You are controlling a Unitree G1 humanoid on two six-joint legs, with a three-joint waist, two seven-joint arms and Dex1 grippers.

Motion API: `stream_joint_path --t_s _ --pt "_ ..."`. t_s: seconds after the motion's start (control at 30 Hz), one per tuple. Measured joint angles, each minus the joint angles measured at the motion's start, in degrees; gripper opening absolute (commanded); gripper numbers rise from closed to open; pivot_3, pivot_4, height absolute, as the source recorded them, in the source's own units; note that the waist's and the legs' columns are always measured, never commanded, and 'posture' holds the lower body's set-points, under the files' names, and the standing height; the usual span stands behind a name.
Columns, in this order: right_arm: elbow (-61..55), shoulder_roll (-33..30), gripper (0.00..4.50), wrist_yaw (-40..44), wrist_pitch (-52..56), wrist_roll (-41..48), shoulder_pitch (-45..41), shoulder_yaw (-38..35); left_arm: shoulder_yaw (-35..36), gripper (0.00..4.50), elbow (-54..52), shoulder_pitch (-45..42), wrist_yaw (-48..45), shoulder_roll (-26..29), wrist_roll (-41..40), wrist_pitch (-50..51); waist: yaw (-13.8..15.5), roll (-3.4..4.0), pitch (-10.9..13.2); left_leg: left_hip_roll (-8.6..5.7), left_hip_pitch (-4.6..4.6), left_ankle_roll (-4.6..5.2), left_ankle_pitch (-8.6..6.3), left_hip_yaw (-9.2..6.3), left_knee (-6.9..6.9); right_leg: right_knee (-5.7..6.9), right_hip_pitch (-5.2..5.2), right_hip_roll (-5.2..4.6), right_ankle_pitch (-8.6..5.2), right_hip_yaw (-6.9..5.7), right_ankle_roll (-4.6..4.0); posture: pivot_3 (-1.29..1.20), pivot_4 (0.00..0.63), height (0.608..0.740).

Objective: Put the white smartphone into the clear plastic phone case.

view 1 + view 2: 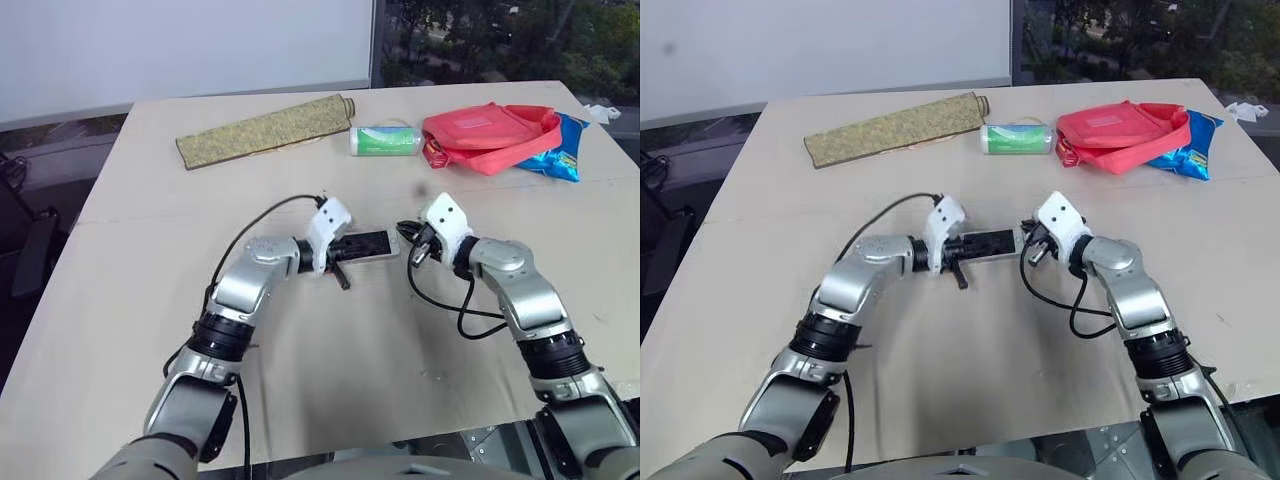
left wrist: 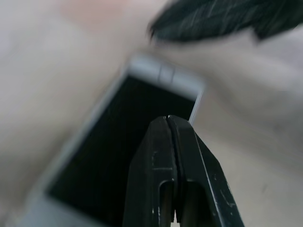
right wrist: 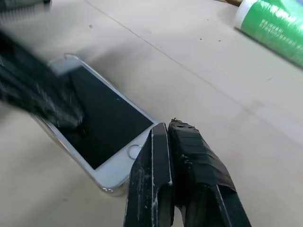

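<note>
The white smartphone (image 1: 368,243) lies flat on the table with its dark screen up, between my two grippers. A faint transparent rim, the clear plastic phone case (image 3: 66,56), outlines the phone's far corner; I cannot tell how the phone sits in it. My left gripper (image 1: 352,246) is shut, and its fingers (image 2: 161,156) rest over the screen (image 2: 109,156). My right gripper (image 3: 168,125) is shut too, with its tip at the phone's home-button end (image 3: 134,152). Neither holds anything.
At the back of the table lie a rolled tan mat (image 1: 265,132), a green and white roll (image 1: 385,140), a red bag (image 1: 490,135) and a blue snack packet (image 1: 562,150). Black cables (image 1: 455,310) loop beside both arms.
</note>
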Motion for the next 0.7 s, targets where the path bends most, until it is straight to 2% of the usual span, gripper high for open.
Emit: stream_joint_path --t_s 0.2,0.37,0.7 --pt "2.8 2.7 0.07 1.3 0.6 6.5 2.8 -2.7 -0.4 0.0 1.0 0.3 -0.4 0.7 1.1 -2.4 0.0 0.0 0.0 -0.02 0.15 0.0 0.0 0.1 0.02 0.0 0.12 -0.04 0.01 0.1 0.02 0.0 0.15 0.74" --pt "6.4 3.0 0.07 2.4 -0.8 8.8 2.8 -3.7 -0.4 0.0 1.5 0.8 0.0 0.6 1.1 -2.5 0.0 0.0 -0.1 0.01 0.88 0.01 -0.01 0.06 -0.08 -0.07 0.81 -0.02 -0.05 0.06 0.02 0.0 0.15 0.74" --pt "16.0 4.3 0.07 4.8 -5.7 10.5 0.8 -3.4 -0.4 0.0 2.0 1.4 0.7 0.8 1.5 -2.0 -0.3 -0.07 -1.0 0.05 1.19 0.01 -0.01 0.13 -0.07 -0.06 1.06 -0.01 -0.25 0.11 0.0 0.0 0.15 0.74"
